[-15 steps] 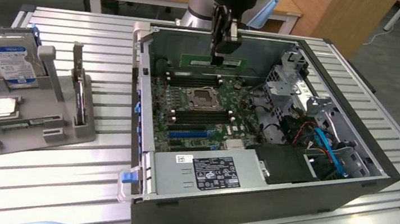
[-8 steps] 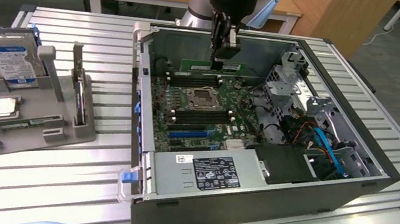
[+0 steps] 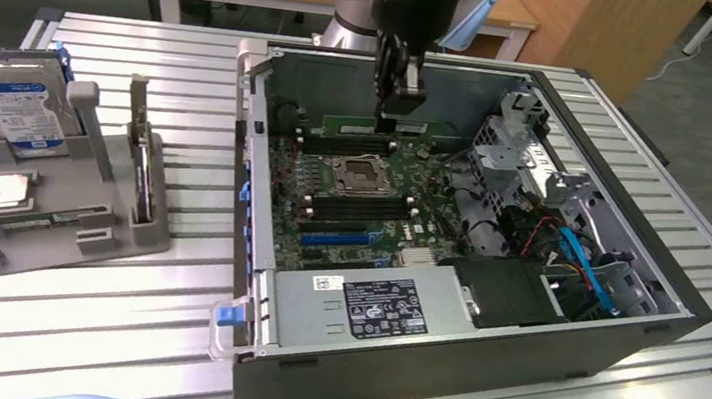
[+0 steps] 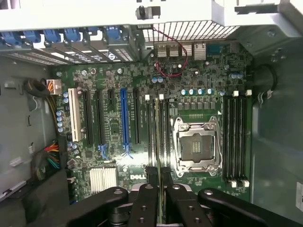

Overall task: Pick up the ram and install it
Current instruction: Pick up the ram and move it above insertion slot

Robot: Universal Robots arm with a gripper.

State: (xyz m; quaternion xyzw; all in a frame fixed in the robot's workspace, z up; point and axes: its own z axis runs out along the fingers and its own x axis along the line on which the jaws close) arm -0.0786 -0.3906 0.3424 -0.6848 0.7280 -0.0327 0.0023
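Note:
My gripper hangs inside the open computer case, above the far part of the motherboard. It is shut on the ram, a long, thin green stick held level and on edge just over the black memory slots beyond the CPU socket. In the wrist view the black fingers pinch the ram, seen edge-on as a thin strip. It lines up with the memory slots beside the CPU socket.
A grey holder stands on the slatted table at the exterior view's left, carrying a hard drive, a silver CPU chip and a small green board. A power supply and drive cage crowd the case.

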